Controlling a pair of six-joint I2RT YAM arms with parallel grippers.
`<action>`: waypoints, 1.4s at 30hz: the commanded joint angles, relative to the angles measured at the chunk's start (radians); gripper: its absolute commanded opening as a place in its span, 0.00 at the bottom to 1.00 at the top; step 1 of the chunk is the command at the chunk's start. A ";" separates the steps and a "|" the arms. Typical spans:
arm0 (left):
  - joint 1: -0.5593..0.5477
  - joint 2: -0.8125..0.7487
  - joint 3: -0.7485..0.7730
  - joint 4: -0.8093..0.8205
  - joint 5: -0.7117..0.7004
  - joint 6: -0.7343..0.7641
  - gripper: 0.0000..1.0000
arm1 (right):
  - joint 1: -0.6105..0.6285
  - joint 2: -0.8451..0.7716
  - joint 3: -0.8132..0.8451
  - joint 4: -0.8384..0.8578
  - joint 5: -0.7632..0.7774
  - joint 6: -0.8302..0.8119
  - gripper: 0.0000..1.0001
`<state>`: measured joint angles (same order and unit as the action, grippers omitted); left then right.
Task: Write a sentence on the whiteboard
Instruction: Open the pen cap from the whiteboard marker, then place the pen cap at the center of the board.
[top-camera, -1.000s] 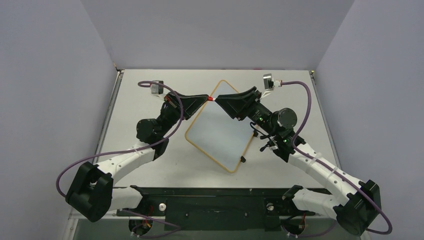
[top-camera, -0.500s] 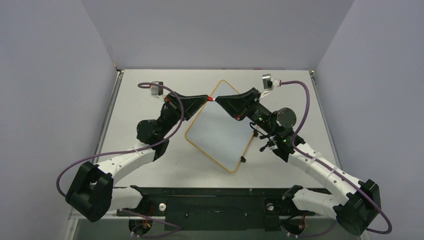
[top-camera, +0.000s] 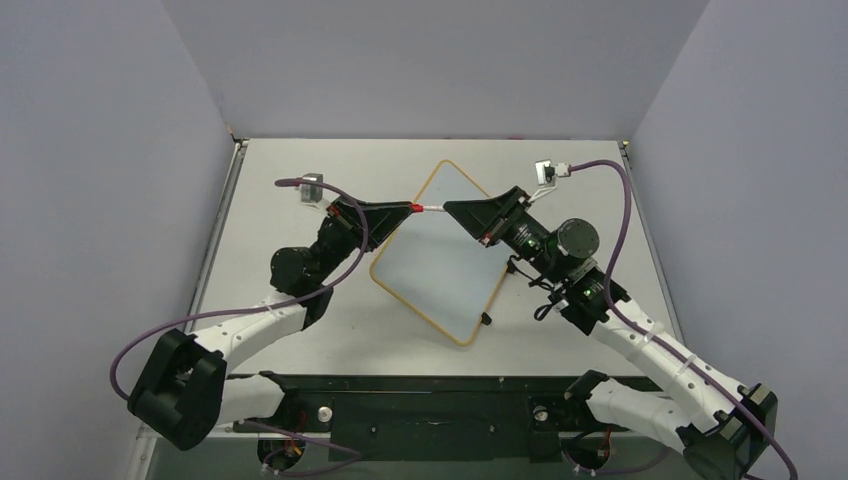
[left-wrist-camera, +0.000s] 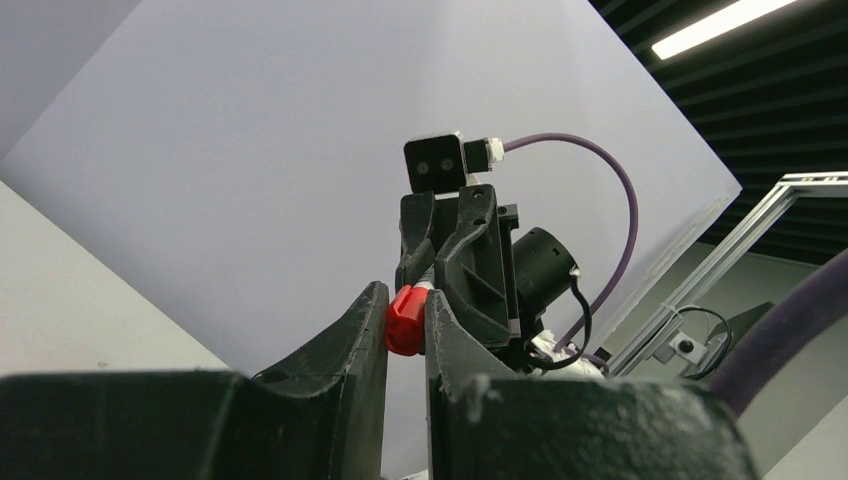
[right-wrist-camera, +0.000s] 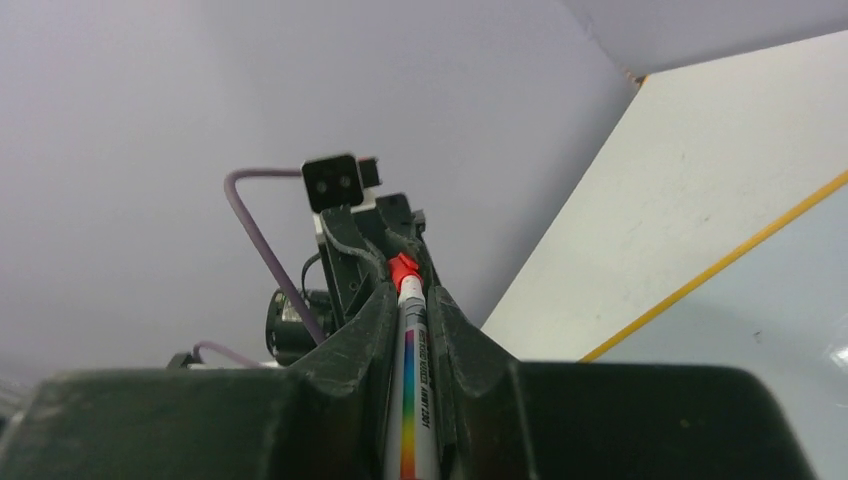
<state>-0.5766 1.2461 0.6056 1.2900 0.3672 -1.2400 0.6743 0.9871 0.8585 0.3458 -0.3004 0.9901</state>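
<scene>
whiteboard (top-camera: 440, 265) lies flat and blank at mid-frame on the table (top-camera: 280, 170). above its upper corner, left tool (top-camera: 411, 208) pinches the red cap (left-wrist-camera: 405, 320); right tool (top-camera: 447, 209) is clamped on the marker (right-wrist-camera: 412, 390) barrel. we judge uncapping in hand; next, a straight pull apart, then tip down to board.

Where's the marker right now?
Top view: the marker is held over the whiteboard's far left edge, body in the right tool, red cap in the left tool.
</scene>
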 joint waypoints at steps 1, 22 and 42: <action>0.091 -0.067 -0.048 0.130 -0.026 0.031 0.00 | -0.050 -0.064 0.014 -0.044 0.180 0.052 0.00; 0.378 -0.160 -0.041 -1.270 -0.570 0.342 0.00 | -0.169 -0.125 -0.037 -0.328 0.288 -0.196 0.00; 0.380 0.167 -0.026 -1.256 -0.569 0.340 0.24 | -0.179 -0.136 -0.078 -0.421 0.343 -0.275 0.00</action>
<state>-0.2008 1.4086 0.5678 0.0078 -0.1795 -0.9009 0.5034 0.8566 0.7849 -0.0856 0.0212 0.7418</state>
